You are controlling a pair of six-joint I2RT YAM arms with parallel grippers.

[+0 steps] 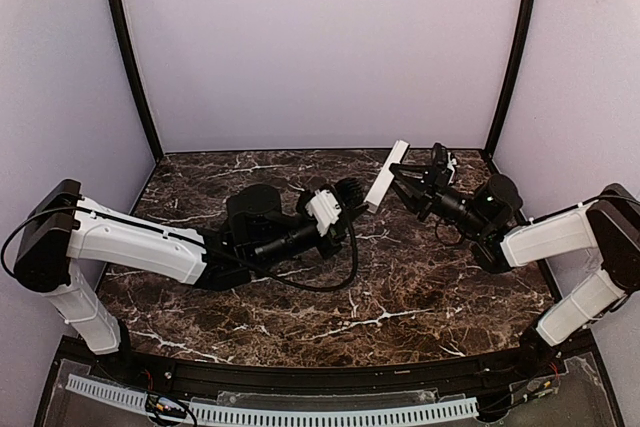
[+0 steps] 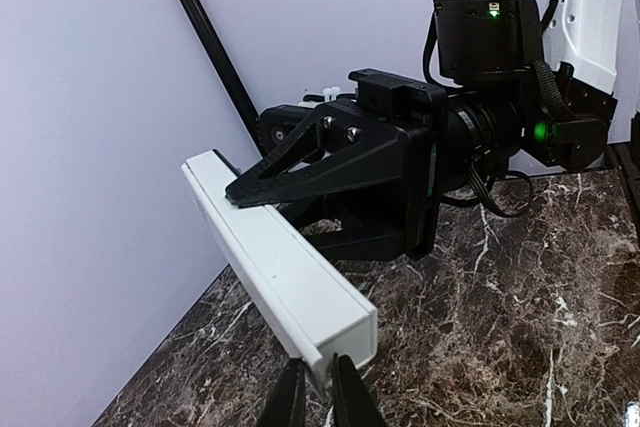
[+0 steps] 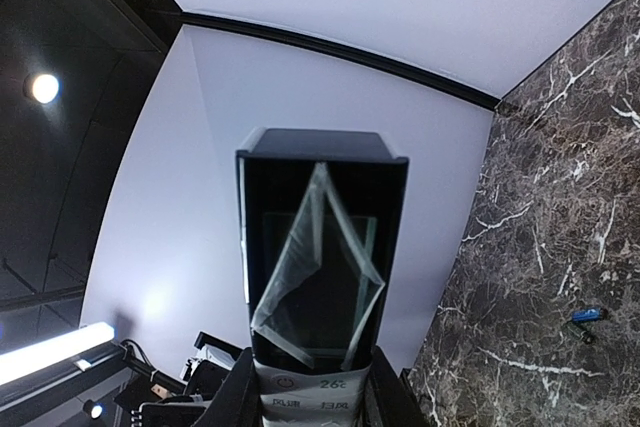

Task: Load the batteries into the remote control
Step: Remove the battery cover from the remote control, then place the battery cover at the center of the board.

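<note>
Up above the marble worktop (image 1: 420,287), the right gripper (image 1: 397,175) is clamped across the remote control (image 1: 380,192), holding the white bar tilted in the air. The left gripper (image 2: 320,402) has its tips close together at the bar's lower corner, though I cannot tell whether they pinch it. One blue battery (image 3: 588,315) lies down on the worktop.

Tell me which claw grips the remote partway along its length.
The right claw, clamped across the remote control; the left claw is only at its end.
</note>
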